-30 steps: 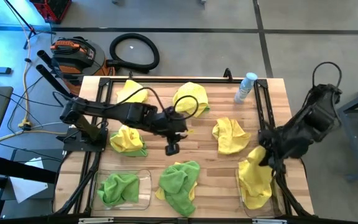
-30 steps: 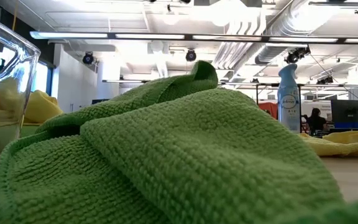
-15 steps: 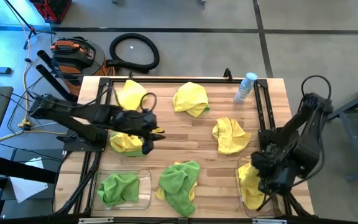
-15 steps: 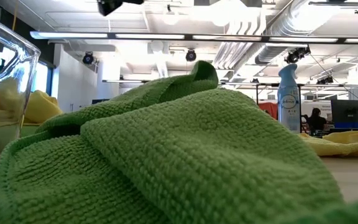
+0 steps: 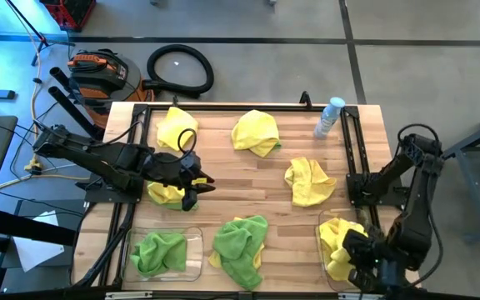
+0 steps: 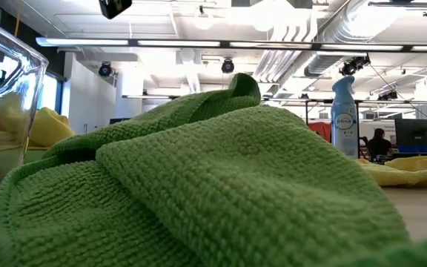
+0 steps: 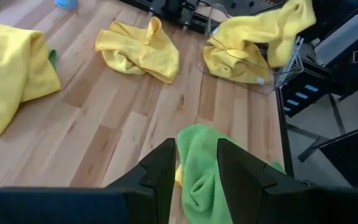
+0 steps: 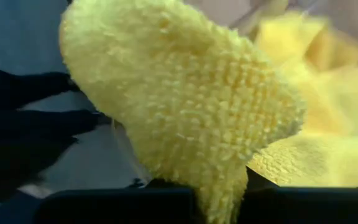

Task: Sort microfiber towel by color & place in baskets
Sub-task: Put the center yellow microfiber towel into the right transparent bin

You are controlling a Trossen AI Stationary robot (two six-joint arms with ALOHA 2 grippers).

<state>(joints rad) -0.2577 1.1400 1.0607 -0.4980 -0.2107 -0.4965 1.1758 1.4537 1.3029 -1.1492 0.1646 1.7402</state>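
Two clear baskets sit at the near edge of the table [image 5: 290,158] — the left basket [image 5: 197,250] holds a green towel [image 5: 158,252], and the right basket [image 5: 322,250] holds a yellow towel [image 5: 340,242] that spills over its rim. My right gripper [image 5: 365,265] is down at that basket with its fingers pinched tight on a fold of the yellow pile; in the right wrist view the fuzzy cloth bulges up out of the clamp. Between the baskets lies a loose green towel [image 5: 242,243] with a yellow corner showing under its edge.

Farther in, my left gripper [image 5: 192,193] hangs above a mixed yellow-and-green heap [image 5: 168,192], its fingers [image 7: 161,169] a narrow way apart with nothing between them. Another yellow towel [image 5: 309,181] lies right of centre, and two more [image 5: 176,127] rest near the far edge, with a spray bottle [image 5: 329,117] beside the far right rail.

I judge these cloths light, limp and grippy — no risk of breaking, but they drape and drag. I would pinch a raised ridge or crumpled peak, not a flat edge, and lift high enough for the tail to clear the basket wall. On the mixed heap I would pick only the top layer, since the fuzzy pile may cling and carry its neighbour along.
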